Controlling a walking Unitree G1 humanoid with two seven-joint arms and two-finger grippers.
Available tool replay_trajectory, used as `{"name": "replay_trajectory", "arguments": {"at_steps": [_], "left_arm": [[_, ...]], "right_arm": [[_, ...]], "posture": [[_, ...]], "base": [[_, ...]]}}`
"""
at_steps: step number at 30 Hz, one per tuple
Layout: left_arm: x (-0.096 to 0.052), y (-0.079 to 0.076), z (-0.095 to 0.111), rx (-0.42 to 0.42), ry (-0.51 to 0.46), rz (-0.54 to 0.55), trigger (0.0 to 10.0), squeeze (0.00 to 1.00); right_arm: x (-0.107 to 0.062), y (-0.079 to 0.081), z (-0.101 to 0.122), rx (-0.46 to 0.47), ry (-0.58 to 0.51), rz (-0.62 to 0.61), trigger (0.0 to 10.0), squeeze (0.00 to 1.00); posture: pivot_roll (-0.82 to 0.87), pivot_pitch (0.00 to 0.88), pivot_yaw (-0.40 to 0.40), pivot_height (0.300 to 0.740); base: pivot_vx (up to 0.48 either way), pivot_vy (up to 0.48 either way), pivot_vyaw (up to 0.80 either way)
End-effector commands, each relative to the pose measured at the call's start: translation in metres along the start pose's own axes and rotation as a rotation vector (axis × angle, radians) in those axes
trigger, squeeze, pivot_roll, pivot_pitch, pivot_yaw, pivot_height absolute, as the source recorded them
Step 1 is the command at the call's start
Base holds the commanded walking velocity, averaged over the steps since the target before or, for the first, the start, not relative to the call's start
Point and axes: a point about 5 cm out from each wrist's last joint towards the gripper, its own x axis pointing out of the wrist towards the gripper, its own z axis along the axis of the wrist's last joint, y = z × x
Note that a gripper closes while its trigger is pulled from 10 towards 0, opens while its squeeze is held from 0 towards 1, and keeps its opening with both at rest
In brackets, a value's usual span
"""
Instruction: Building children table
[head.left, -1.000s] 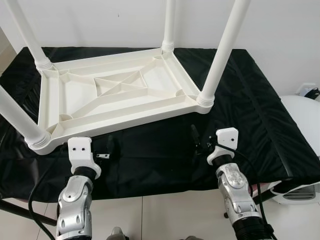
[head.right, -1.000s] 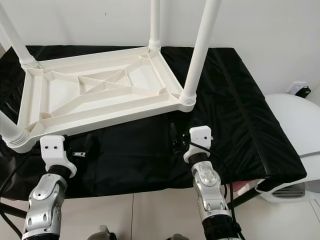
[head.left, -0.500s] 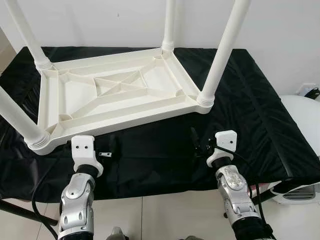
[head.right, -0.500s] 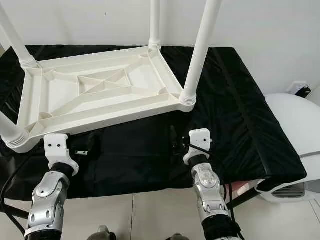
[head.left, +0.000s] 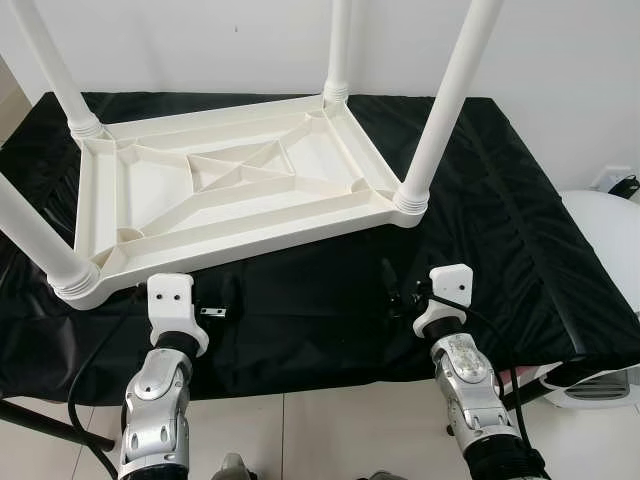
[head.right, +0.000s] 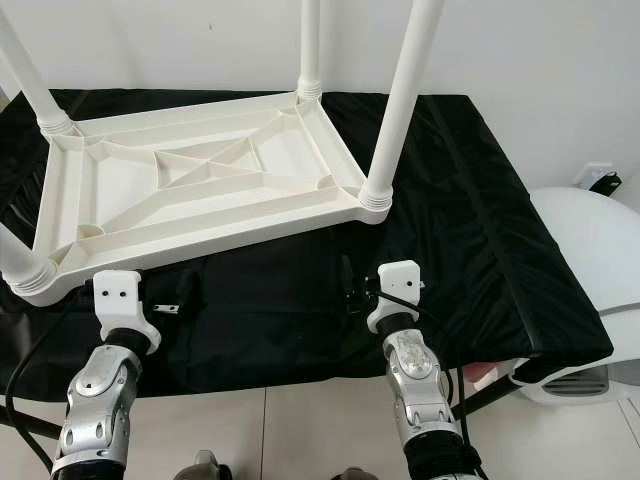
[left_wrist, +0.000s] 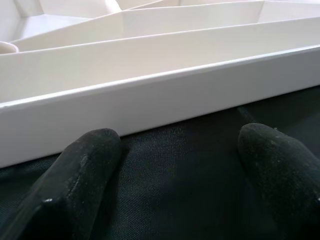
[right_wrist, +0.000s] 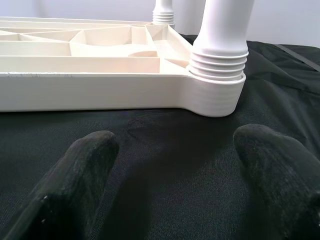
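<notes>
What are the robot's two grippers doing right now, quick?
Left gripper: open, holding nothing, just short of the white table.
Right gripper: open, holding nothing, facing the table's corner leg.

The white plastic table (head.left: 230, 195) lies upside down, ribbed underside up, four round legs (head.left: 443, 110) standing upright. Its near edge lies just beyond both grippers' spread fingertips, apart from them.

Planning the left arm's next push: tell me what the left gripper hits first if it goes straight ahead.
Probably the near side rim of the upturned white table; the open left gripper points straight at it over the black cloth.
</notes>
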Motion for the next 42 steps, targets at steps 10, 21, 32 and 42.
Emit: {"name": "replay_trajectory", "arguments": {"at_steps": [10,21,32,42], "left_arm": [[-0.006,0.002,-0.0092,-0.023,0.025,0.176,10.0,0.0],[-0.0074,0.0003,-0.0091,-0.021,0.02,0.165,10.0,0.0],[-0.0072,0.0003,-0.0078,-0.018,0.012,0.162,10.0,0.0],[-0.0073,-0.0002,-0.0078,-0.018,0.01,0.161,10.0,0.0]], "right_arm": [[-0.0035,-0.0023,-0.0036,0.003,0.004,-0.003,10.0,0.0],[-0.0041,-0.0015,-0.0037,0.003,0.003,0.003,10.0,0.0],[-0.0033,-0.0008,-0.0034,0.005,-0.002,0.003,10.0,0.0],[-0.0023,-0.0016,-0.0026,0.004,-0.006,0.001,10.0,0.0]], "posture": [[0.08,0.098,-0.038,0.74],[0.08,0.091,-0.038,0.74],[0.08,0.086,-0.037,0.74],[0.08,0.084,-0.039,0.74]], "base": [[0.0,0.0,0.0],[0.0,0.0,0.0],[0.0,0.0,0.0],[0.0,0.0,0.0]]}}
